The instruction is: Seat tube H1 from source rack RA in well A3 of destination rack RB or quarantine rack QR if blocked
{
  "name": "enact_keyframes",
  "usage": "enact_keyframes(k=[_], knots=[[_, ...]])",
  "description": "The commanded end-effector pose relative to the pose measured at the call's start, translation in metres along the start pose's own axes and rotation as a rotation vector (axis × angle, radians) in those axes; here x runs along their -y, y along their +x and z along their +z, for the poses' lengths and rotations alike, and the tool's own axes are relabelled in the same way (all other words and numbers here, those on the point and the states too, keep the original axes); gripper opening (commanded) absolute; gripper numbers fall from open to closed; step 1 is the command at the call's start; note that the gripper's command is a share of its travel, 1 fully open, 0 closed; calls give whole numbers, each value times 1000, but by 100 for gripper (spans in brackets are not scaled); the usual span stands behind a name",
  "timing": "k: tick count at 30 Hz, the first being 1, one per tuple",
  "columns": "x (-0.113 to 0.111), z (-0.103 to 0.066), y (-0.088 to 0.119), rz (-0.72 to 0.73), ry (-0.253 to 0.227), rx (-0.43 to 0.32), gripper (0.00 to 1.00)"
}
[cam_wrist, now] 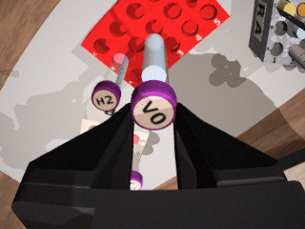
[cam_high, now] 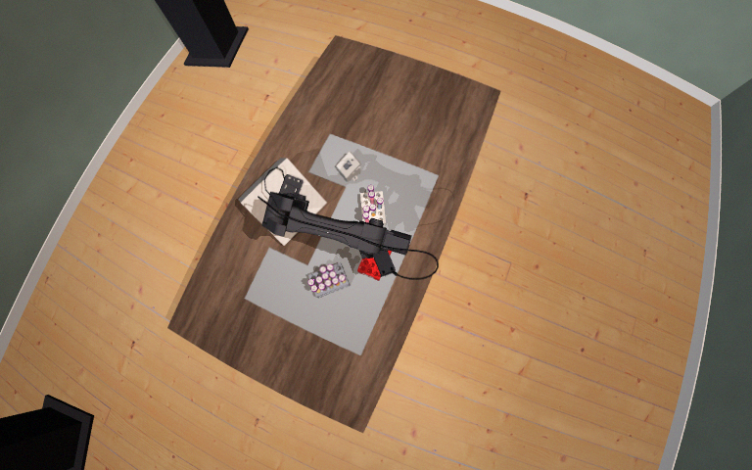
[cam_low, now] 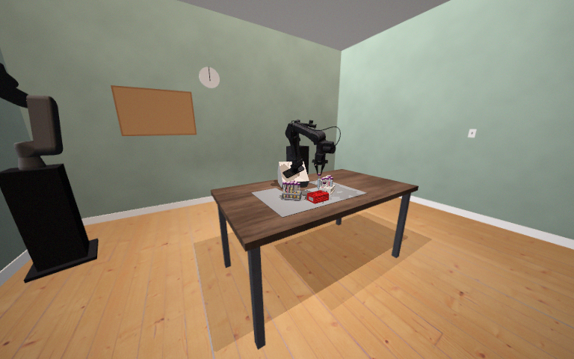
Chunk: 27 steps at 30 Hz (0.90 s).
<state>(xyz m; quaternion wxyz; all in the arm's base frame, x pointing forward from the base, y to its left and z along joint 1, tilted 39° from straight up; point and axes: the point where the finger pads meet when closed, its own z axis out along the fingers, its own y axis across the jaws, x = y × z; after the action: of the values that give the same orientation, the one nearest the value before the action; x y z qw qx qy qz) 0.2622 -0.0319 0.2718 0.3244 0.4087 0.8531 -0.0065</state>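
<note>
My gripper (cam_low: 319,173) (cam_wrist: 153,113) is shut on the purple-capped tube labelled V0 (cam_wrist: 153,104) and holds it raised, its clear body pointing down. In the wrist view the tube overlaps the red rack QR (cam_high: 369,268) (cam_low: 318,196) (cam_wrist: 135,28). A purple-capped tube H2 (cam_wrist: 106,96) is left of the held tube; I cannot tell its well. White rack RB (cam_low: 329,189) (cam_wrist: 90,125) holds several tubes; the arm and fingers partly hide it. Grey rack RA (cam_high: 328,293) (cam_low: 291,198) (cam_wrist: 259,44) holds several tubes. Tube H1 cannot be picked out; well A3 is not readable.
The arm (cam_high: 333,228) (cam_low: 310,129) spans the mat between RB and RA. A small white box (cam_high: 350,163) with a dark centre sits at the mat's far end beyond RB. The grey bench mat (cam_high: 310,317) lies under the racks on the wooden table (cam_high: 409,87) (cam_low: 245,222).
</note>
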Motion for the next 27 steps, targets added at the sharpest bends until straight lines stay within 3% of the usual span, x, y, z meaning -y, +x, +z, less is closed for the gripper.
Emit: enact_keyframes(k=[1,3,8,11,13,14,19,27], knots=[[-3,-12,-12,10,-30,32,0],[-2,-7,-5,4,-19,17,0],[-6,-14,-13,15,-52,45,0],[1,-4,-4,4,-24,24,0],[1,-4,-4,4,-24,24,0],[-5,-14,-13,17,-52,47,0],[1,-2,-3,3,-27,23,0],[-1,-3,-6,9,-39,33,0]])
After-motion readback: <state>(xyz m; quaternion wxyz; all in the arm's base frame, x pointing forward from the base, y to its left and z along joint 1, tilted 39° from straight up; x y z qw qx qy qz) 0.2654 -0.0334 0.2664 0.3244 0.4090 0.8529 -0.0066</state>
